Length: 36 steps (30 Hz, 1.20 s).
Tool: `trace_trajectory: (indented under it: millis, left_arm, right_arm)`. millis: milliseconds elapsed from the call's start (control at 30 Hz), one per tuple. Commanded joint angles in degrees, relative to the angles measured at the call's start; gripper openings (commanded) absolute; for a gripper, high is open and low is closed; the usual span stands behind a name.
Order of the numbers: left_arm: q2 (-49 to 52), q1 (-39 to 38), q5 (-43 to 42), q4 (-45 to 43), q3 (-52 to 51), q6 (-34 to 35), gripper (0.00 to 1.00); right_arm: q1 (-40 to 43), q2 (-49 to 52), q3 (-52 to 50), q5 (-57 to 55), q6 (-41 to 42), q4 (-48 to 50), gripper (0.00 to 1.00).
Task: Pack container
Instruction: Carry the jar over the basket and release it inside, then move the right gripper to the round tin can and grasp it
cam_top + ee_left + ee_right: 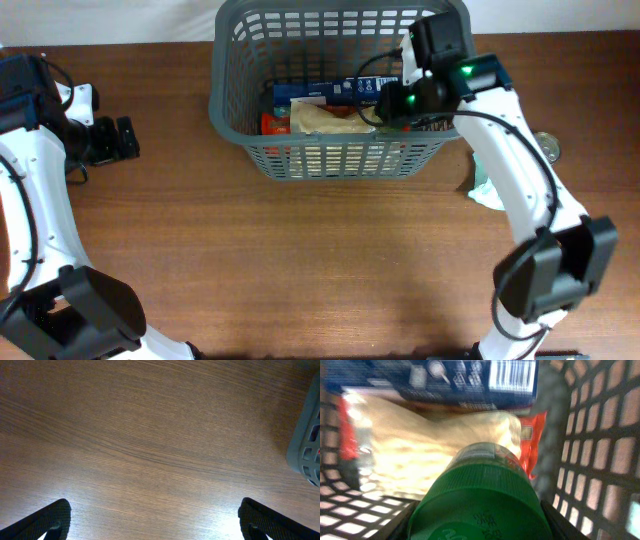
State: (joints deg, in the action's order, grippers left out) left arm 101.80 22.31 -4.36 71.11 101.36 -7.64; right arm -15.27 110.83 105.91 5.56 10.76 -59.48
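The container, a large dark grey slotted basket [335,160], stands at the back middle of the table. Inside lie a blue box [330,92], a pale crinkled bag [325,118] and a red packet [272,124]. My right gripper [395,105] is inside the basket near its right end, shut on a green-lidded jar [480,495]. The jar fills the lower right wrist view above the bag [420,450]. My left gripper [125,138] is open and empty at the far left, over bare wood [160,525]. A corner of the basket [307,445] shows in the left wrist view.
A small tin can [547,146] stands on the table right of the basket. A pale green and white object [485,190] lies beside my right arm. A white wall runs behind the table.
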Motion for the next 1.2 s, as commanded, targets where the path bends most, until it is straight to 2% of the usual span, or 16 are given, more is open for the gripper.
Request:
trace_trajectory:
  millis: [0, 67, 267, 400, 533, 633, 700, 800, 900, 967, 1167]
  left_arm:
    - [-1.0, 0.3, -0.8, 0.0, -0.3, 0.5, 0.99]
    - [-1.0, 0.3, -0.8, 0.0, -0.3, 0.5, 0.99]
    - [-1.0, 0.3, -0.8, 0.0, -0.3, 0.5, 0.99]
    - [-1.0, 0.3, -0.8, 0.0, -0.3, 0.5, 0.99]
    - [-1.0, 0.3, -0.8, 0.0, -0.3, 0.5, 0.99]
    - [-1.0, 0.3, -0.8, 0.0, -0.3, 0.5, 0.99]
    - [-1.0, 0.3, -0.8, 0.0, -0.3, 0.5, 0.99]
    - [-1.0, 0.3, -0.8, 0.0, -0.3, 0.5, 0.99]
    - [-1.0, 0.3, -0.8, 0.0, -0.3, 0.5, 0.99]
    - [-1.0, 0.3, -0.8, 0.0, -0.3, 0.5, 0.99]
    - [-1.0, 0.3, -0.8, 0.0, -0.3, 0.5, 0.99]
  right_arm:
    - [-0.5, 2.1, 0.3, -1.3, 0.3, -0.9, 0.41]
    - [-0.5, 2.1, 0.3, -1.3, 0.0, -1.2, 0.56]
    - [-0.5, -2.7, 2.6, -1.3, -0.4, -0.3, 0.73]
    - [-0.5, -8.0, 9.7, -1.4, -2.4, -1.4, 0.96]
    - [-0.4, -12.4, 18.9, -4.4, -2.6, -4.8, 0.93]
    - [0.8, -15.6, 25.8, -15.3, -2.6, -8.7, 0.96]
    - [3.1, -17.6, 28.5, -21.8, -2.6, -10.1, 0.99]
    - [9.6, -20.1, 29.2, -27.3, -2.8, -11.4, 0.99]
    - [18.5, -20.2, 28.5, -24.3, -1.4, -12.9, 0.99]
    - [24.8, -19.2, 26.3, -18.3, -1.0, -12.9, 0.99]
    - [36.1, -12.8, 12.4, -8.5, 2.6, -11.6, 0.99]
